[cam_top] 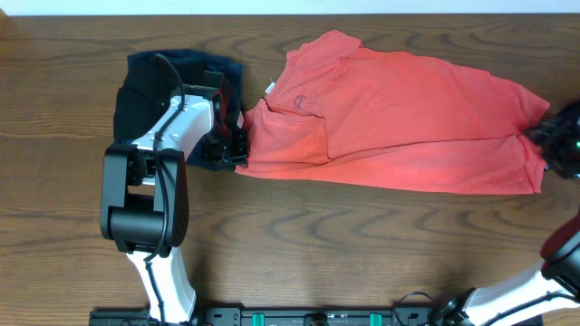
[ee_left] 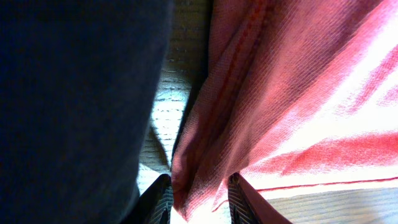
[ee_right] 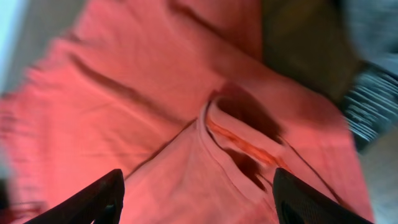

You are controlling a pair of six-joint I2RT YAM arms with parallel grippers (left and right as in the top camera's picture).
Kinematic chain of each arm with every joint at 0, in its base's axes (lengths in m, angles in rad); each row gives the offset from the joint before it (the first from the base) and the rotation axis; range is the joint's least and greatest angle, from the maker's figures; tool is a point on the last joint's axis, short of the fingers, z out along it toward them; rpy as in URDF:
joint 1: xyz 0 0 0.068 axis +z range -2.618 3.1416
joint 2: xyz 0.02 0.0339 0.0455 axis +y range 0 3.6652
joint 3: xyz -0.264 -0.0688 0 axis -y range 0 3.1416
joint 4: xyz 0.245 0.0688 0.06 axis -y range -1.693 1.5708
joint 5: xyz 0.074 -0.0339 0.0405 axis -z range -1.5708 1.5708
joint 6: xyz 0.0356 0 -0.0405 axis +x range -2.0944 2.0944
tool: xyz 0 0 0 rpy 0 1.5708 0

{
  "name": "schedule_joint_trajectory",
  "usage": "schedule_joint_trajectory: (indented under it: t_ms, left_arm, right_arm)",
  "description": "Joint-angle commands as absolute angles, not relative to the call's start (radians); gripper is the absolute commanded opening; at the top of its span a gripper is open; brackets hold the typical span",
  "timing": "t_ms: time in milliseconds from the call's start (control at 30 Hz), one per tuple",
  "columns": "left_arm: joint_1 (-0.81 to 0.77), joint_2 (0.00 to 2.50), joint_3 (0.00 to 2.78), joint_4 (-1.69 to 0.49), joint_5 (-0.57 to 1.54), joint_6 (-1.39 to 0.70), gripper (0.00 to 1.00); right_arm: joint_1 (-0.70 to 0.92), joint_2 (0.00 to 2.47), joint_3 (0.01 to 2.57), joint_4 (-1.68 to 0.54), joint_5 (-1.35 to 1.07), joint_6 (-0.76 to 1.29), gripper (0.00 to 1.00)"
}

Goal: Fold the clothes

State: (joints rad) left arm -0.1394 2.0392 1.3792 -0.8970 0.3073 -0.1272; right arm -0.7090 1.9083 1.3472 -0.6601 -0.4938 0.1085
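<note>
Hiding part of a navy garment (cam_top: 186, 63), the left arm (cam_top: 172, 136).

Wooden table (cam_top: 299, 235), folded navy garment (cam_top: 186, 65), coral T-shirt

surface: dark wood-grain desk (cam_top: 299, 244) | on it: coral T-shirt (cam_top: 408, 127) spread flat across centre-right, reaching near right edge | dark navy-black garment (cam_top: 145, 81) lying at upper left, just beside the T-shirt's left edge
</note>
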Motion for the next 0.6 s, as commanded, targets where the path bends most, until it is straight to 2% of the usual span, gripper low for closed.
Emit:
schedule_joint_trajectory:
  t_ms: [0,167,433,567]
  left_arm:
    - [-0.132,2.029,1.391,-0.9,0.28,-0.125,0.33]
    - [-0.132,2.029,1.391,-0.9,0.28,-0.125,0.33]
    - [-0.132,2.029,1.391,-0.899,0.28,-0.125,0.33]
    - [-0.132,2.029,1.391,-0.899,0.28,-0.125,0.33]
  right_arm:
    - [-0.633,1.909,1.357,-0.627,-0.234,0.08,0.75]
    - [-0.558,1.909,1.357,-0.567,-0.027,0.018,0.8]
    - [-0.537,1.971,1.357,-0.565,-0.027,0.003,0.78]
    - [-0.535,2.006,1.357,-0.568,-0.121,0.002,0.75]
